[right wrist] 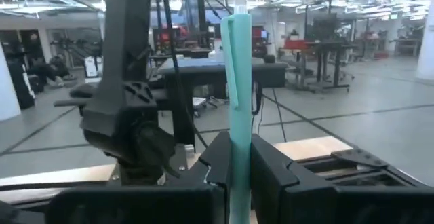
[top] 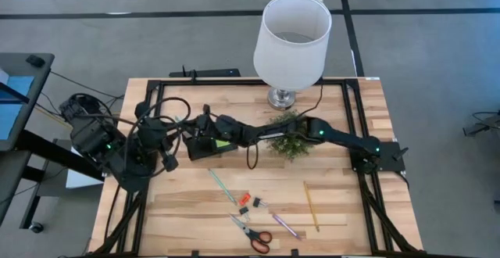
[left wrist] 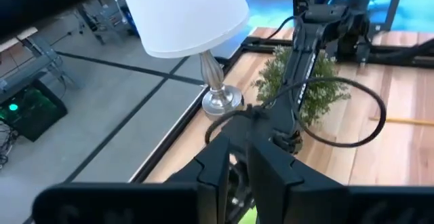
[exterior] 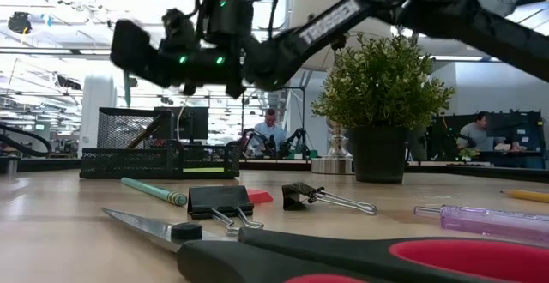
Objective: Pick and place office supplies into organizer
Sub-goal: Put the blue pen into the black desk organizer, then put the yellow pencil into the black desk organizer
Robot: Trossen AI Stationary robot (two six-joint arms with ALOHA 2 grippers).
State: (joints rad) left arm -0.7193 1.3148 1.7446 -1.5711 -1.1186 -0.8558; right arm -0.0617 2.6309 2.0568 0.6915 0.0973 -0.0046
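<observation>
1. Evidently the right gripper (right wrist: 237, 176) is clenched on a teal pen (right wrist: 237, 81), held upright, probably so it can drop end-first into the organizer (top: 205, 146), which sits at the desk's (top: 344, 203) left-middle
2. Left gripper (left wrist: 234, 166) is raised high, well above the right one; fingers nearly together, nothing visibly held
3. Remaining supplies lie near the front edge: scissors (top: 251, 232), yellow pencil (top: 311, 205), another teal pen (top: 222, 185), clips (top: 248, 202)
4. Both arms cover the organizer from above, so its compartments are hard to read; a lime-green patch (top: 223, 145) shows there, likely the sticky pad
5. Right arm partly hides the plant
</observation>
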